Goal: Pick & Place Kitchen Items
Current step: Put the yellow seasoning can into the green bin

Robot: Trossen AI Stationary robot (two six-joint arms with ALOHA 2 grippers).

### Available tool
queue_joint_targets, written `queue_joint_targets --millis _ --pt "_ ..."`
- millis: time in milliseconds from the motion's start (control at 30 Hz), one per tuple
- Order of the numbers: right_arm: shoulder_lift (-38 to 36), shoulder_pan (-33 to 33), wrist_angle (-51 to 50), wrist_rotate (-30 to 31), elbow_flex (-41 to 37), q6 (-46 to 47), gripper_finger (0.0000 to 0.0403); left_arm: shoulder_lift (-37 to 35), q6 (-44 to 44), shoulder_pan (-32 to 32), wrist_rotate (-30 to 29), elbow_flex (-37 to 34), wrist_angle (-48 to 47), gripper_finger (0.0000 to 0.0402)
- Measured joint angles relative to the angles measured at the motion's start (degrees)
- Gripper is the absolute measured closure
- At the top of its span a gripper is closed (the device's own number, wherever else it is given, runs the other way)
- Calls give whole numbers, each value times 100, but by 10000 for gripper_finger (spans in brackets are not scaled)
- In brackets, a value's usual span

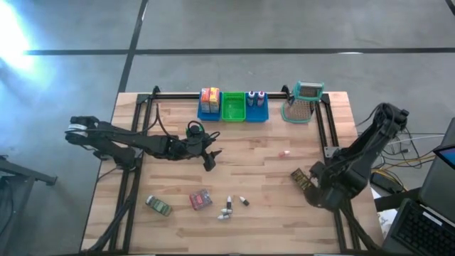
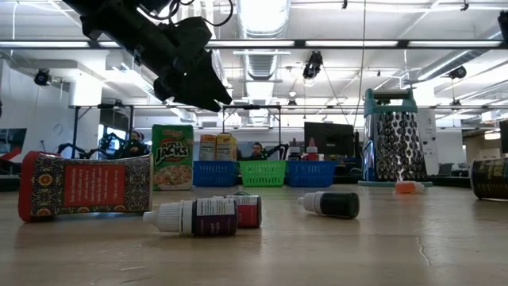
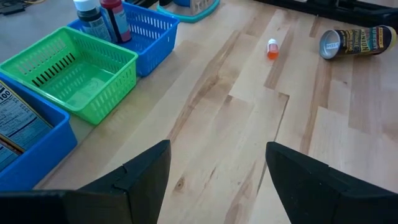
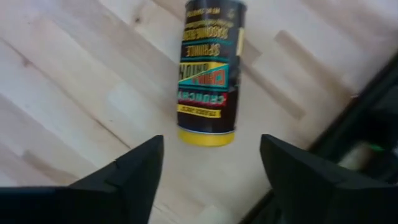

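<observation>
A dark cylindrical can (image 4: 208,68) with yellow and red lettering lies on its side near the table's right edge (image 1: 298,176). My right gripper (image 4: 211,148) hangs open just above it, pointing steeply down, with a finger on either side of the can's yellow end and touching nothing. My left gripper (image 3: 217,146) hovers open over the table's middle (image 1: 210,162). Near the front edge lie a green packet (image 1: 158,206), a red packet (image 1: 201,200) and small bottles (image 1: 227,208). A tiny orange bottle (image 3: 272,48) with a white cap lies right of centre.
At the far edge stand a blue bin with boxes (image 1: 210,105), a green bin (image 1: 233,107) and a blue bin with bottles (image 1: 257,105). A metal grater with a teal handle (image 1: 302,102) stands to their right. Black frame rails (image 1: 323,135) run along both table sides.
</observation>
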Motion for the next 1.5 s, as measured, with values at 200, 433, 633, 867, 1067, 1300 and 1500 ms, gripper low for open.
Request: queue_joint_targets --millis 200,433,633,867,1067,1300,1500 --pt "-458 -151 583 6 -723 212 90 0 -9 -2 0 0 -2 133" --pt "-688 -356 1284 9 -1302 -98 71 0 -11 -10 1 0 -2 133" --pt "-676 -510 1965 -11 -1778 -387 60 0 -11 -9 0 0 -2 133" --pt "-644 -568 2235 -151 -2173 -483 59 0 -11 -9 1 0 -2 133" --pt "-657 -568 2456 -260 -2415 -598 88 0 -10 -9 0 0 -2 133" --pt "-651 -567 2417 -304 -2394 -1230 135 0 -22 -9 0 0 -2 133" --pt "-643 -568 2626 -302 -2329 -1440 171 0 -39 -9 0 0 -2 133"
